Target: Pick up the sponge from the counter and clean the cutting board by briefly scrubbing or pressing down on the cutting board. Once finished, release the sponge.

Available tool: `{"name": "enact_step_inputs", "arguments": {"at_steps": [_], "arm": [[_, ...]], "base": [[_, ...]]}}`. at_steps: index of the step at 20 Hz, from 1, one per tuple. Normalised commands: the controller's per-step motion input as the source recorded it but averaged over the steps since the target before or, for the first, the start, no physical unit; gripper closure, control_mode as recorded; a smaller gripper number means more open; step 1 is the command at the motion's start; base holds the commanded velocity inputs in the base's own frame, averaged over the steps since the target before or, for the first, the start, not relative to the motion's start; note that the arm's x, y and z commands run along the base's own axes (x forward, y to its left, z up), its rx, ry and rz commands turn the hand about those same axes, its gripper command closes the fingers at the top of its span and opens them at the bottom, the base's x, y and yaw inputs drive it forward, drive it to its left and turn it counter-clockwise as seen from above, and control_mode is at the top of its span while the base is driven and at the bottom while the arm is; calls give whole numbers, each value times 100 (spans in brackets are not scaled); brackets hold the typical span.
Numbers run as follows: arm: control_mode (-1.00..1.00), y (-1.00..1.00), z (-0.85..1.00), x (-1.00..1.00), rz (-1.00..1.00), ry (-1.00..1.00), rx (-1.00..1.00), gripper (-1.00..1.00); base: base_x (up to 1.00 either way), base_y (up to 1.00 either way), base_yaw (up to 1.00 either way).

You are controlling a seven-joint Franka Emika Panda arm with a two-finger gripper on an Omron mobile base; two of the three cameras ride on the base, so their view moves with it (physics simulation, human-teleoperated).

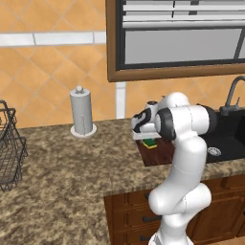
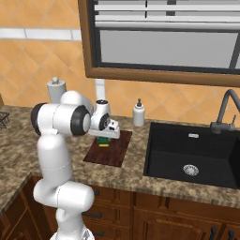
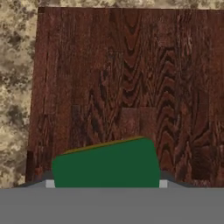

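The sponge (image 3: 107, 164), dark green on top with a yellow edge, is clamped between my gripper's fingertips (image 3: 50, 183). My gripper (image 2: 104, 137) points straight down, shut on the sponge (image 2: 104, 142), which sits low on the far-left part of the dark reddish-brown cutting board (image 2: 111, 153). From the left base view the sponge (image 1: 150, 143) shows under the gripper (image 1: 148, 138), at the board's (image 1: 160, 154) back end. The board lies on the speckled granite counter (image 1: 72, 167). I cannot tell whether the sponge presses on the wood.
A black sink basin (image 2: 192, 157) with a dark faucet (image 2: 227, 110) lies right of the board. A white soap dispenser (image 2: 138, 114) stands behind it. A paper towel holder (image 1: 82, 112) and a wire basket (image 1: 9, 148) stand to the left.
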Motion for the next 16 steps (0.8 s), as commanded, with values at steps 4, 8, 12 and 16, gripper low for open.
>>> {"name": "enact_step_inputs", "arguments": {"at_steps": [4, 8, 12, 16], "arm": [[-100, -4, 5, 43, 0, 0, 1, 100], [-100, 0, -41, 18, 0, 0, 0, 100], [-100, 0, -49, 8, 0, -1, 0, 100], [-100, -24, 5, 22, 0, 0, 3, 100]], "base": [[0, 0, 0], [0, 0, 0], [0, 0, 0], [0, 0, 0]]}}
